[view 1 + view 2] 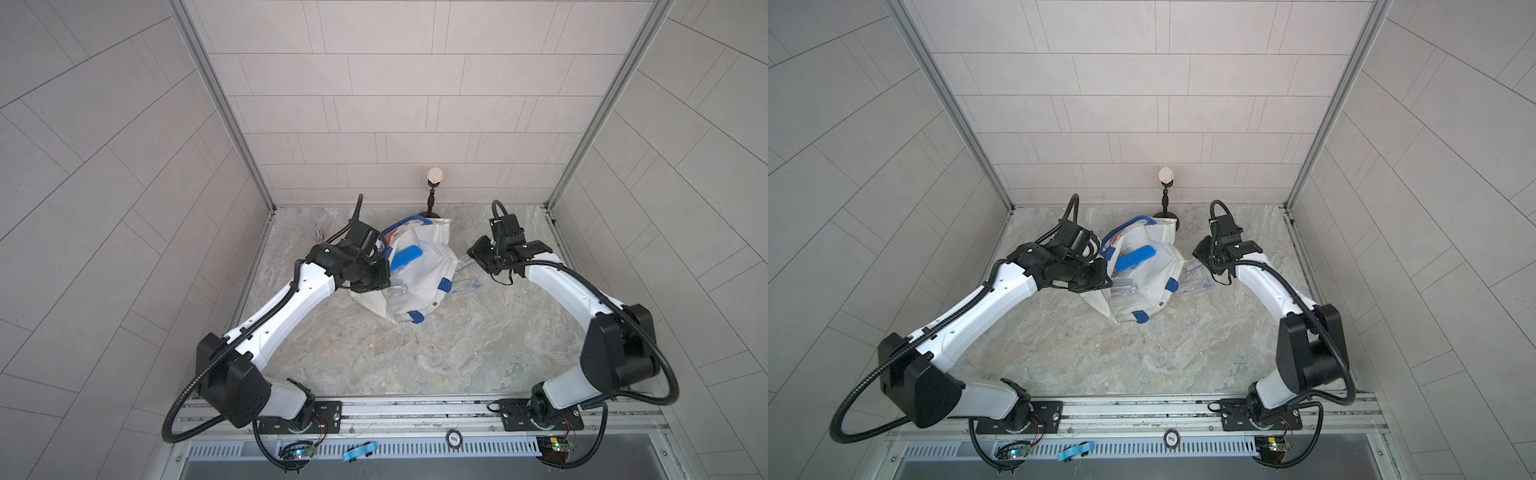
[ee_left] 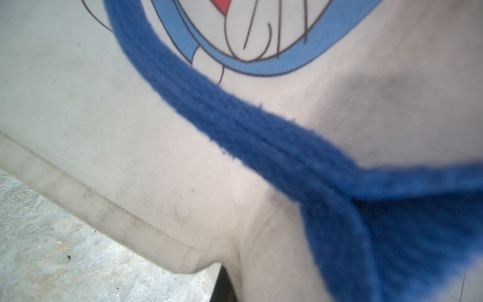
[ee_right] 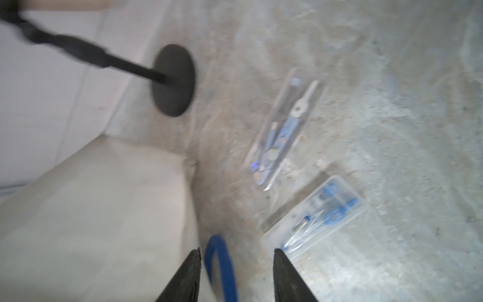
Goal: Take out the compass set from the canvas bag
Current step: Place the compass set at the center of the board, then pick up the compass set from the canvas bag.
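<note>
The white canvas bag [image 1: 419,266] lies slumped and open at the table's middle back in both top views, its blue strap handles [image 2: 235,123] showing. My left gripper [image 1: 385,274] is at the bag's left rim, shut on the cloth, which bunches into the jaws in the left wrist view. Clear compass set packs [image 1: 397,287] show inside the bag. Two more packs lie on the table right of the bag, a grey-blue one [image 3: 285,125] and a blue one [image 3: 321,214]. My right gripper [image 3: 236,261] hangs open over them beside the bag's right wall [image 3: 104,209], holding nothing.
A black stand [image 1: 432,199] with a round pale top rises behind the bag, its base [image 3: 173,81] near the back wall. A blue flat case [image 1: 405,257] rests in the bag's mouth. A small red-and-teal toy [image 1: 318,235] lies at the back left.
</note>
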Controlling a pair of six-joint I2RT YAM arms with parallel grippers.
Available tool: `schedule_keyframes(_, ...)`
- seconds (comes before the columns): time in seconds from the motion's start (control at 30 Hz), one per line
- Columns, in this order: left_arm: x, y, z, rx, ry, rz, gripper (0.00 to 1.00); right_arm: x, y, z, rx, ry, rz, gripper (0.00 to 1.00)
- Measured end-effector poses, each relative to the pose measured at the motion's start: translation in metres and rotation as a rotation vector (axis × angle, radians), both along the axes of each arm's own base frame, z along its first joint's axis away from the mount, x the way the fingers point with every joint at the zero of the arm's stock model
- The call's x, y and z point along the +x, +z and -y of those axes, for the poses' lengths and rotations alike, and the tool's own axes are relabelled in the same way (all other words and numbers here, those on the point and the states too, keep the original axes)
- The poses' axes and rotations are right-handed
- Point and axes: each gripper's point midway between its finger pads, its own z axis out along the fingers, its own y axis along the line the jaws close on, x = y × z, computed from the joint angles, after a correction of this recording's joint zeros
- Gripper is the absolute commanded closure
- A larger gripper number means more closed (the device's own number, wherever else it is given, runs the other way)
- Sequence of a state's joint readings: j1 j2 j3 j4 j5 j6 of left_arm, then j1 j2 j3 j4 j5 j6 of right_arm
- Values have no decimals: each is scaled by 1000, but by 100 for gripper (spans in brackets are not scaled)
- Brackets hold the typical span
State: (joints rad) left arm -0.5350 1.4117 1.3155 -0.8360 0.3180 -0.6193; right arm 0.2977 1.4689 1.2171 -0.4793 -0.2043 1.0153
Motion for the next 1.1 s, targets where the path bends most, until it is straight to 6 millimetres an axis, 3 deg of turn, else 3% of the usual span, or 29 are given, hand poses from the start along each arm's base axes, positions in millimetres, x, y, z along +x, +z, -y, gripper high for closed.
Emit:
schedule_keyframes(0.07, 0, 0, 0, 1, -3, 1, 100, -18, 29, -43, 7, 119, 61, 57)
schedule_keyframes(0.13, 0, 0, 0, 2, -4, 1, 100, -40, 43, -91, 21, 243, 90, 58)
schedule_keyframes(0.2, 0, -1, 0, 1, -3, 2, 100, -61, 39, -135, 40, 343, 72, 57)
schedule_keyframes(0.3, 1, -1, 1, -6, 4, 4, 100, -70, 7, -168, 59, 371, -15, 52)
schedule_keyframes(0.47, 4, -2, 3, -22, 30, -1, 100, -40, -58, -180, 95, 240, -143, 49)
schedule_keyframes(0.6, 5, -1, 4, -35, 53, -5, 100, -10, -91, -190, 169, 134, -185, 48)
schedule_keyframes(0.7, 5, 1, 4, -47, 68, -1, 100, 14, -99, -198, 219, 81, -178, 48)
schedule_keyframes(0.87, 7, 5, 5, -68, 91, 3, 100, 49, -94, -212, 315, 12, -132, 48)
schedule_keyframes(1.1, 9, 7, 6, -79, 97, 5, 100, 64, -106, -210, 359, -73, -144, 47)
